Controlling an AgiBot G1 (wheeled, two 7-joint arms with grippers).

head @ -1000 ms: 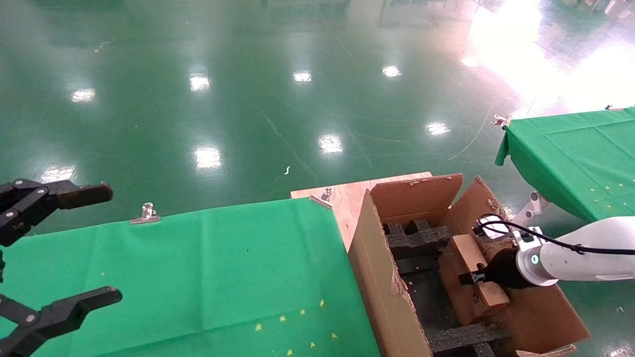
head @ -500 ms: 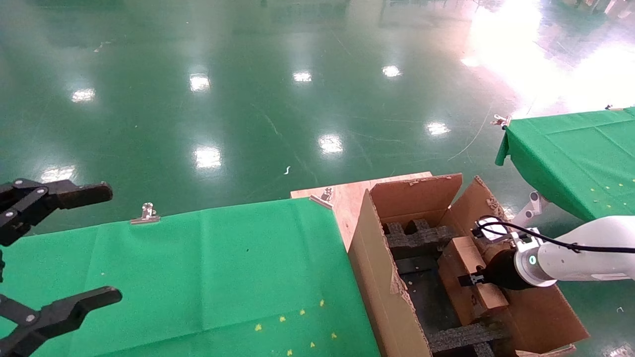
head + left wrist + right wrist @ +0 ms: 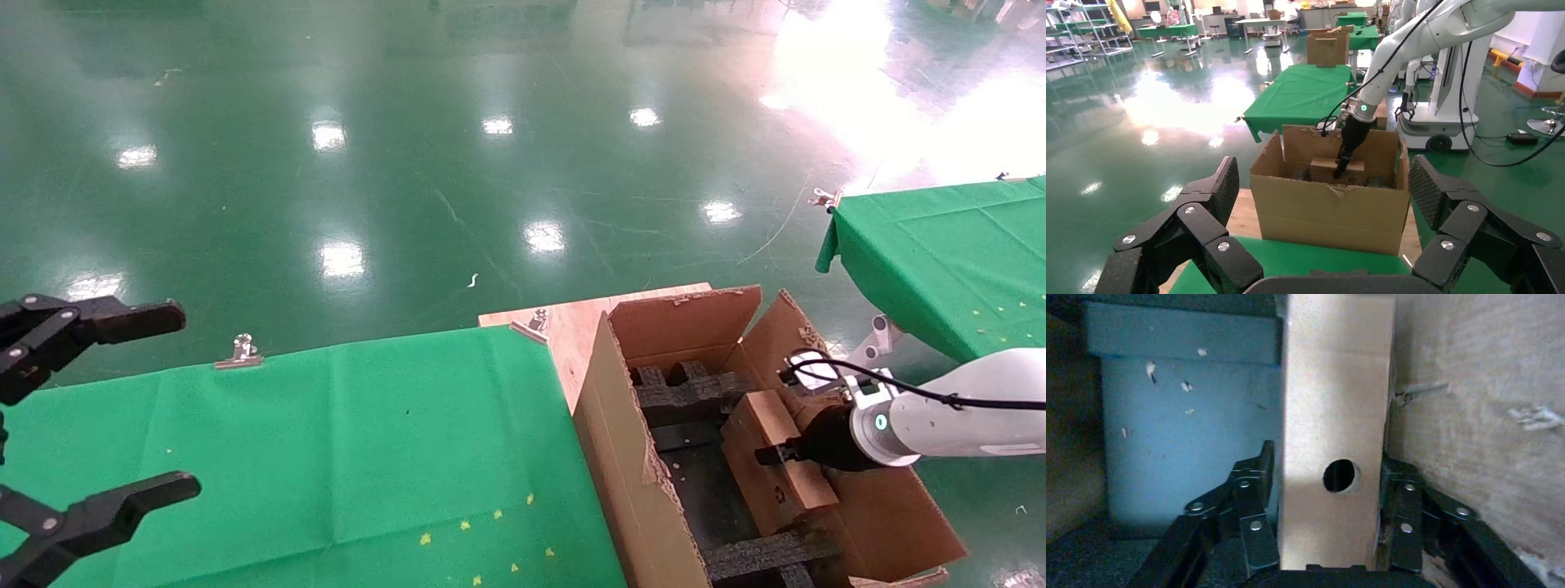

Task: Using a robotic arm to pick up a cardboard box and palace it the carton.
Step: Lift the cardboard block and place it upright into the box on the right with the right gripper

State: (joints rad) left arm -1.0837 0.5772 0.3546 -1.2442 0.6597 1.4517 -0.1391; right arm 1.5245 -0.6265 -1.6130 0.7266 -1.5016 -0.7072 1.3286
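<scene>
Right gripper was down inside the carton, jaws opening off the cardboard box's two broad sides; in the right wrist view the fingers stood either side of the box with a gap at the left one, round hole between them. Box stood on edge between the jaws, one side near the carton's inner wall, the other side open toward the black foam insert. Over the last second the right wrist tipped a little and the white arm lifted slightly; the box shifted only a touch and settled lower against the carton floor. My read: placement was basically done, box in its slot, and release was under way. Risk on opening: the wall-side finger had little room, so the box could get nudged as the jaws spread. Left gripper was parked well away over the green-covered table, jaws spread wide, nothing between them.
</scene>
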